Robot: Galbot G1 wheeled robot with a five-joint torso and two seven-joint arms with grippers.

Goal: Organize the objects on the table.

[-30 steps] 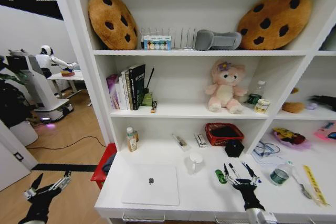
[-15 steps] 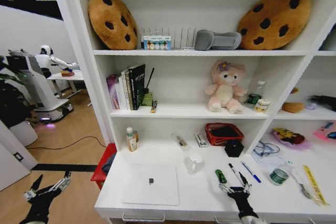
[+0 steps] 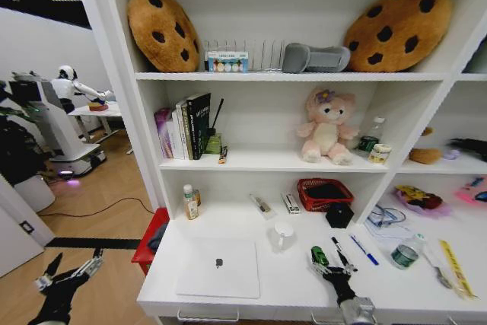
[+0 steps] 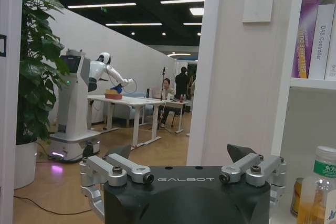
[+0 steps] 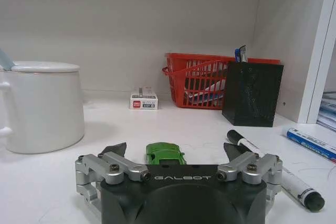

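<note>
A tiny green toy [image 5: 165,153] lies on the white table [image 3: 251,215], directly between the spread fingers of my open right gripper [image 5: 174,150]. From the head view, that gripper [image 3: 326,264] sits low at the table's front with the green toy [image 3: 317,253] at its tips. The black pen [image 3: 340,253] and blue pen [image 3: 364,250] lie just to its right. A white mug [image 3: 283,234] and a silver laptop [image 3: 218,266] with its lid shut lie to its left. A small jar [image 3: 404,256] and a yellow strip [image 3: 455,266] are at the far right. My left gripper [image 3: 68,273] hangs open beside the table, over the floor.
A red basket [image 5: 205,85] and a black pen holder [image 5: 252,94] stand at the back of the table, with a small box [image 5: 144,99] near the wall. A bottle [image 3: 190,202] stands at the back left. Shelves above hold books, cushions and a plush toy.
My right gripper has drawn back from over the pens and shifted left, so it now brackets the green toy; the blue pen lies uncovered, but its right finger still partly covers the black pen. The left arm has not moved.
</note>
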